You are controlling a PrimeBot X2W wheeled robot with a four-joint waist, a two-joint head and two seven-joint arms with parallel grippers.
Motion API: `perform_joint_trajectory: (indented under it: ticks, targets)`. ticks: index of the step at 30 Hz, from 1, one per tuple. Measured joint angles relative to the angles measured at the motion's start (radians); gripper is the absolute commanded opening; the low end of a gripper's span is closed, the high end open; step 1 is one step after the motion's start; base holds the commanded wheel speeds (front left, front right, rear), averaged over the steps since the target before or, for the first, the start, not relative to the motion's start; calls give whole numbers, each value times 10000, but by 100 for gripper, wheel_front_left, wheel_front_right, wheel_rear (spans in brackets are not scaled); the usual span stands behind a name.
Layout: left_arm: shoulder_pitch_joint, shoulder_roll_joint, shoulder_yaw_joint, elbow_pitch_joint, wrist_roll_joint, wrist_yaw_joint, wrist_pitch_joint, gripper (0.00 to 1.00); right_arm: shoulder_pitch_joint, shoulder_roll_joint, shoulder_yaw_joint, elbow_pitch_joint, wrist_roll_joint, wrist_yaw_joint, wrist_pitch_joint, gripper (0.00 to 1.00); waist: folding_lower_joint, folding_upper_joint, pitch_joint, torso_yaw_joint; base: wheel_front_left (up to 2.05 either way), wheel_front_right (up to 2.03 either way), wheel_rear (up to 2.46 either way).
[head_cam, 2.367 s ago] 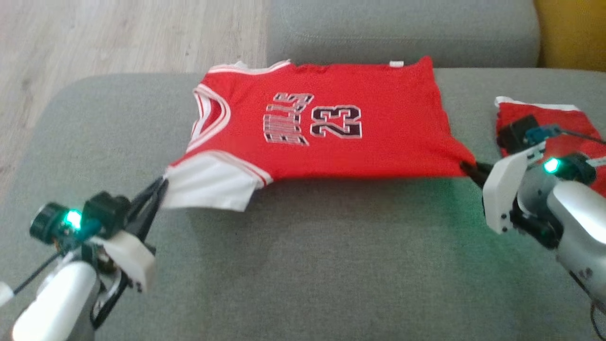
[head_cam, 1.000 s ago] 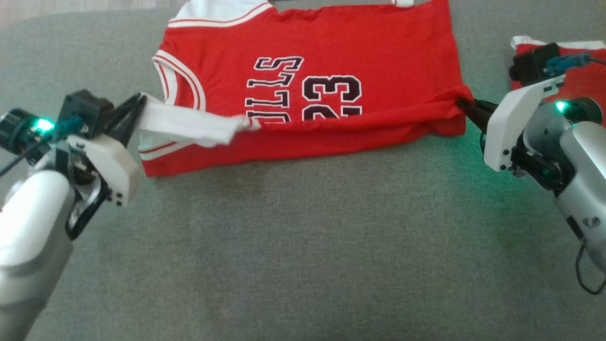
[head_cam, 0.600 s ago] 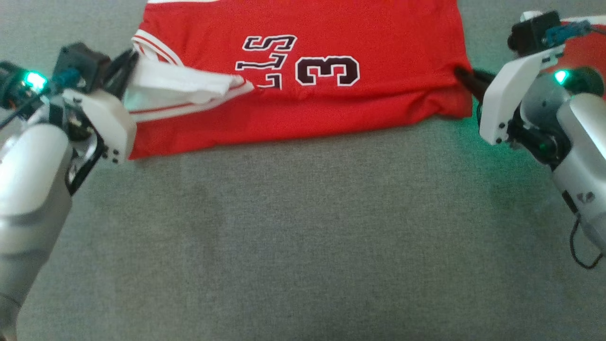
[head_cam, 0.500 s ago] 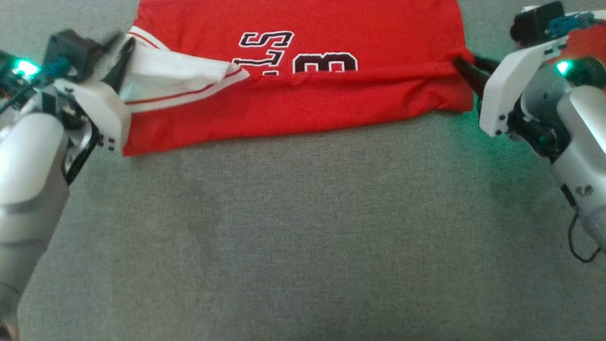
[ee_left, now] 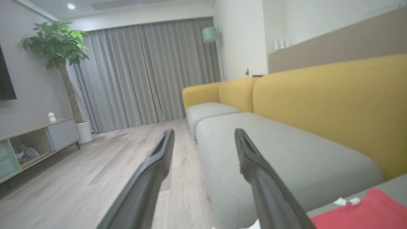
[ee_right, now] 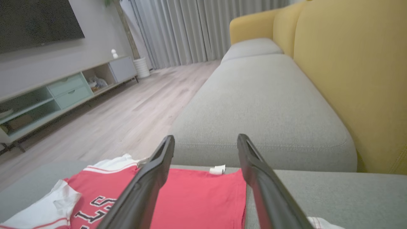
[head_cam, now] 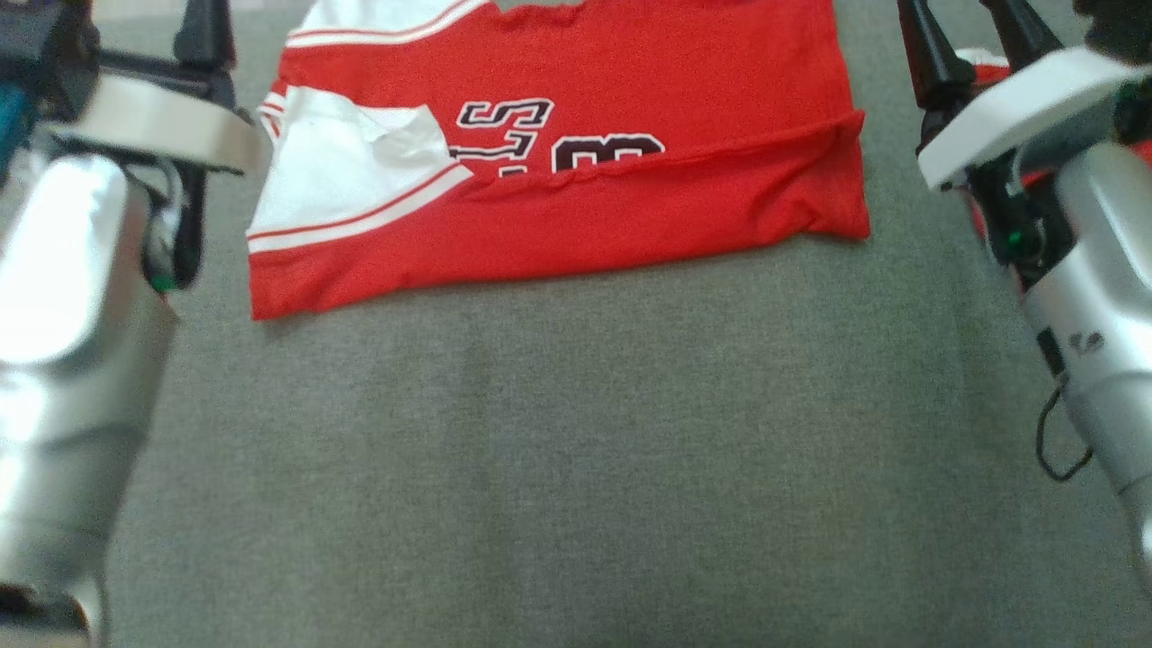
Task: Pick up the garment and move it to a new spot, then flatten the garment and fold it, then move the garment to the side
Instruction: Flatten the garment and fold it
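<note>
The garment (head_cam: pixel 576 207), a red jersey with dark lettering, is lying on the grey sofa cushion (head_cam: pixel 576 450) in the upper middle of the head view, and its far part is running out of the frame at the top. Its near part is lying doubled over the front, so the fold edge (head_cam: pixel 666 160) is crossing the print and hiding the lower half of the letters and of the number. A white panel (head_cam: pixel 342 171) is sitting a little crumpled at the left end of the cloth. Your left gripper (ee_left: pixel 204 132) is hanging at the upper left of the head view, beside that left end. Its fingers (ee_left: pixel 159 168) are standing wide apart with nothing between them. The right gripper (ee_right: pixel 206 137) is hanging at the upper right, just off the right hem, also with its fingers spread and empty. As far as I can see, no finger is touching the cloth. I am judging this cloth to be thin, light and quite limp, maybe also a bit slippery, so it is likely to sag and slide when lifted. For the next fold, I am advising you to take the near-left corner (head_cam: pixel 263 304) and the near-right corner (head_cam: pixel 850 225), pinching both layers together and holding the cloth stretched between the arms.
</note>
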Motion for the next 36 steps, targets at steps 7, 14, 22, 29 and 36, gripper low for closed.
perform_joint_trajectory:
  ticks: [7,14,22,29,36]
  targets:
    - [2723,-587,1151,-2144,460,522,-6,100,1461,757,-1154,-13,-1580,0,-1266,100,-1,0,-707,196,0,0,0]
    - [5039,-1218,1714,-2502,598,851,-6,100,4097,2023,-3816,-1177,-4449,-2,-1459,100,-2,0,-1386,287,0,0,0]
    - [6410,-1705,2495,-2665,1007,1183,-4,100,6637,2886,-5026,-3319,-5685,0,-1459,100,0,0,-1571,184,0,0,0]
    - [6598,-1862,2694,-2079,1390,786,-2,100,6845,2899,-4719,-4086,-5296,-2,-1459,100,2,0,-1187,108,0,0,0]
    - [5589,-1829,2504,391,1360,314,871,100,6846,2899,-4581,-4222,-5208,0,-1459,100,2,0,-766,-94,0,0,0]
